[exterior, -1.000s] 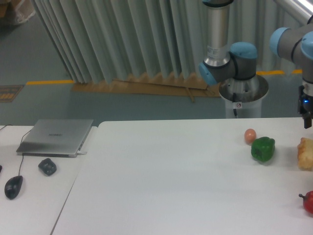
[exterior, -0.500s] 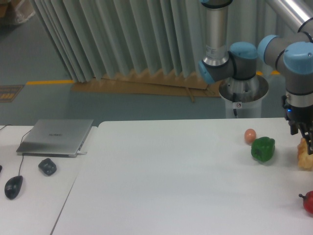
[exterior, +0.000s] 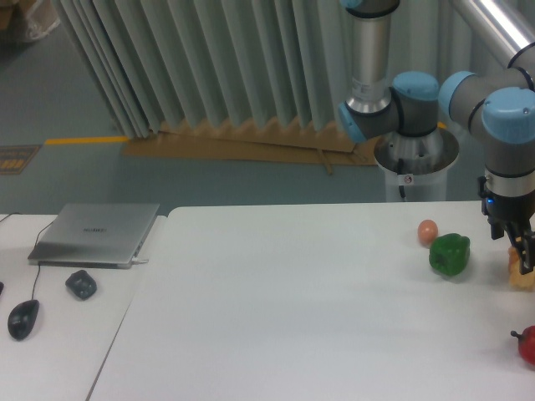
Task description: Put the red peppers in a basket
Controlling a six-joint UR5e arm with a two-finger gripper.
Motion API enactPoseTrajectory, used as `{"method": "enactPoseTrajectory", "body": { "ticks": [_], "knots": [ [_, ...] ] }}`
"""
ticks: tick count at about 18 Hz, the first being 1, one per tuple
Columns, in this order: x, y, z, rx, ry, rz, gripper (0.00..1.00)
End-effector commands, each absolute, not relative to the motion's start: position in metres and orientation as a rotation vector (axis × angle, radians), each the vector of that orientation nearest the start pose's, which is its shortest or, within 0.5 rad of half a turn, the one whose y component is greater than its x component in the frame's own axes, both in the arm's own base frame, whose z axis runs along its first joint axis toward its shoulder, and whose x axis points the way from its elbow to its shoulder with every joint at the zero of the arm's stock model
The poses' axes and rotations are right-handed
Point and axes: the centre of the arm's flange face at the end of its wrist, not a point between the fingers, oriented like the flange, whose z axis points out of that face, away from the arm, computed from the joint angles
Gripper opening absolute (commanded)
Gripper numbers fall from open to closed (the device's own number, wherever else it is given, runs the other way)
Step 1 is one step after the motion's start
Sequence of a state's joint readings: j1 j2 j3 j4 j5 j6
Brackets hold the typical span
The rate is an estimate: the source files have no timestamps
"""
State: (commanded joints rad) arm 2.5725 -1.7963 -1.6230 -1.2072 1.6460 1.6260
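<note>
The red pepper [exterior: 528,345] is sitting at the far right edge of the view, on the near right part of the white table [exterior: 292,309], and the frame is cutting most of it off. What is showing is a glossy, deep red rounded body with a short dark stem poking out toward the left. It is lying well apart from the gripper [exterior: 520,249], which is hanging farther back over the table's right side with its dark fingers pointing down in front of a pale tan object [exterior: 522,271]. Whether the jaws are apart or closed cannot be told, since the fingers are blurring together at the frame's edge. Just left of the gripper a green bell pepper [exterior: 449,255] is resting, and a small orange-pink ball [exterior: 428,231] is sitting just beside it, up and to the left. On a separate surface at the left, a closed laptop [exterior: 96,234] and a black mouse [exterior: 23,318] are lying.
</note>
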Motion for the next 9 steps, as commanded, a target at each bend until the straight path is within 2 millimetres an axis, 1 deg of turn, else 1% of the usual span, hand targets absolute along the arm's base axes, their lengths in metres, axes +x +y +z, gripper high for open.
{"method": "enactPoseTrajectory", "body": {
  "ticks": [3, 6, 9],
  "knots": [
    [-0.4197, 0.4202, 0.3779, -3.032, 0.981, 0.16, 1.0],
    [-0.4215, 0.4213, 0.3728, -3.034, 0.985, 0.148, 1.0],
    [-0.4231, 0.4234, 0.3737, -3.028, 0.984, 0.174, 1.0]
  ]
}}
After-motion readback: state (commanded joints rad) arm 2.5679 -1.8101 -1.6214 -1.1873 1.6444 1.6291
